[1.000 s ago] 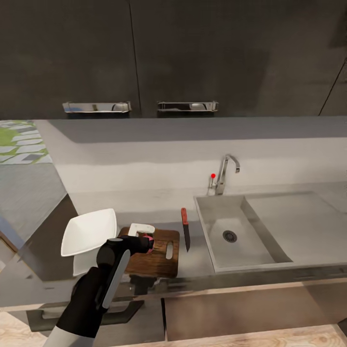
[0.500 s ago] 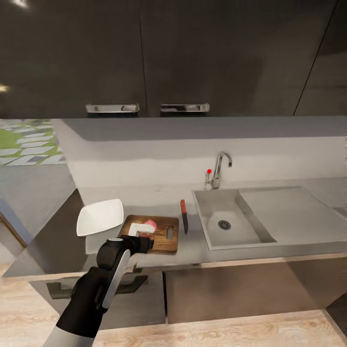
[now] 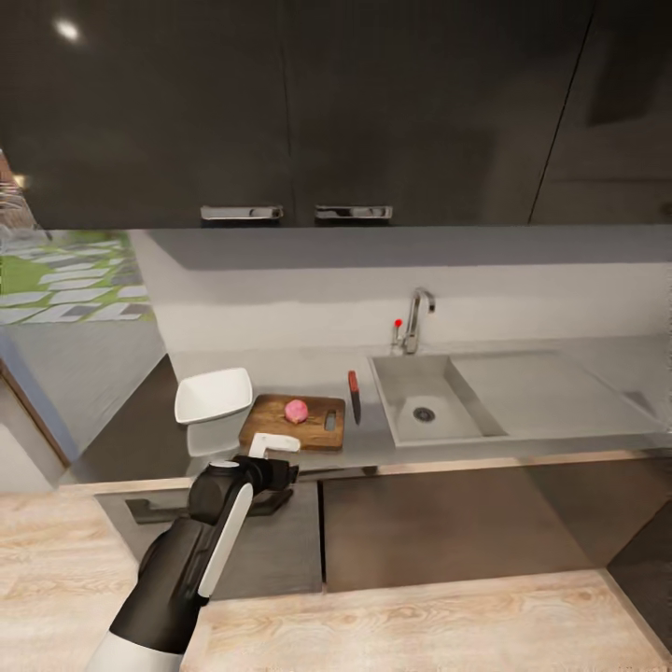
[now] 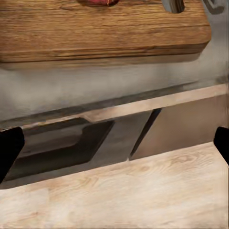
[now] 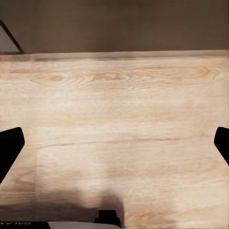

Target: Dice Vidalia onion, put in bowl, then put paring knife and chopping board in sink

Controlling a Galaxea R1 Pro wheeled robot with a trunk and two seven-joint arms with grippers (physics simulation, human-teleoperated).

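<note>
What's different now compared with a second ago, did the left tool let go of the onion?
Yes. The left tool has let go of the Vidalia onion, which now lies alone on the chopping board. The tool has drawn back past the countertop edge as the view pulled away. The paring knife, bowl and sink stayed put.
</note>
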